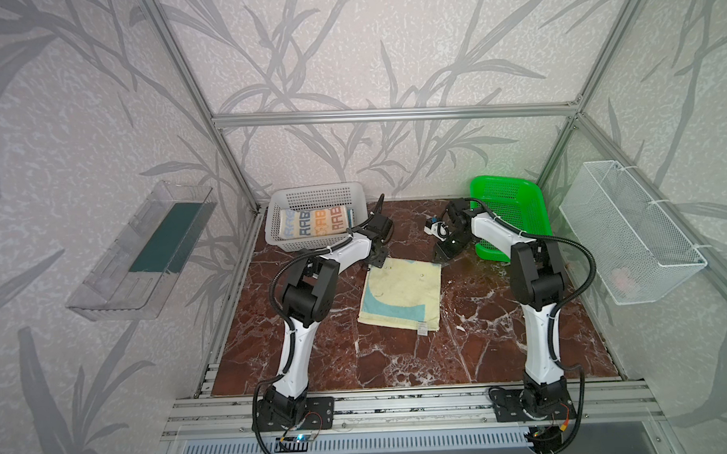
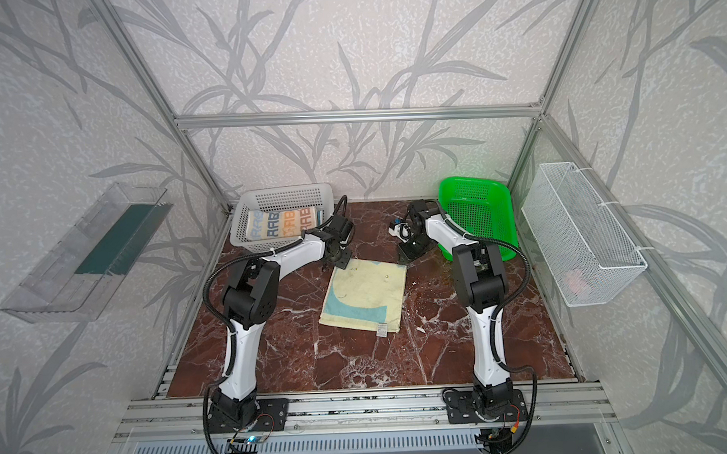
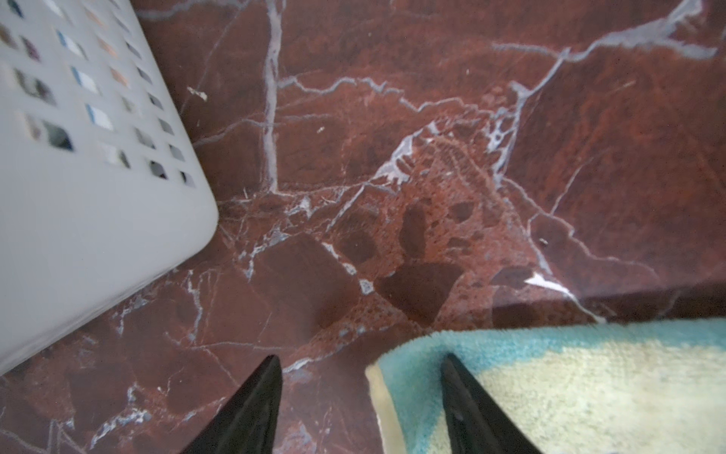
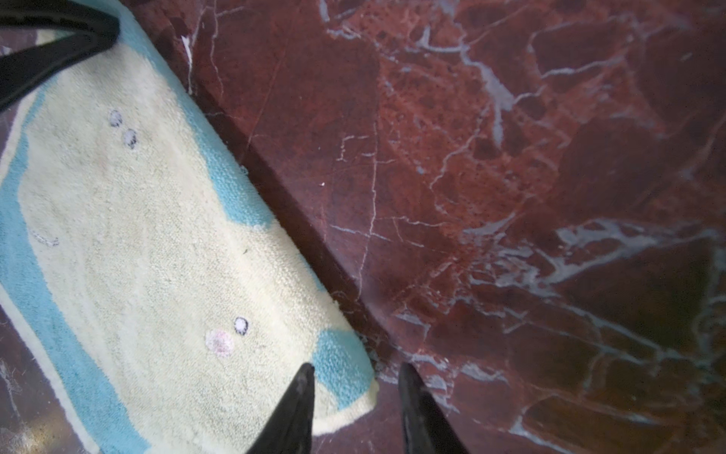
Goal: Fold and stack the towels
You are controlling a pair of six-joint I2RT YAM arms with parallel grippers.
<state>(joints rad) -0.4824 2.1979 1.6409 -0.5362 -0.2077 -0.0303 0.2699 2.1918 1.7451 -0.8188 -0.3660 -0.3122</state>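
Observation:
A pale yellow and teal towel (image 1: pixel 401 293) (image 2: pixel 366 296) lies folded flat mid-table, with small dark eyes and a pink spot on it (image 4: pixel 137 255). My left gripper (image 1: pixel 377 261) (image 3: pixel 359 359) stands open at its far left corner, one finger over the cloth (image 3: pixel 589 385) and one over bare table. My right gripper (image 1: pixel 444 254) (image 4: pixel 355 369) is open at the far right corner, which lies loose between its fingertips. A striped towel with "RABBIT" lettering (image 1: pixel 312 225) (image 2: pixel 283 226) lies folded in the grey basket (image 1: pixel 315 190) (image 3: pixel 98 236).
A green basket (image 1: pixel 506 206) (image 2: pixel 477 207) stands at the back right, just behind the right arm. A white wire basket (image 1: pixel 628 227) hangs on the right wall and a clear tray (image 1: pixel 142 252) on the left wall. The tabletop is red-brown marble.

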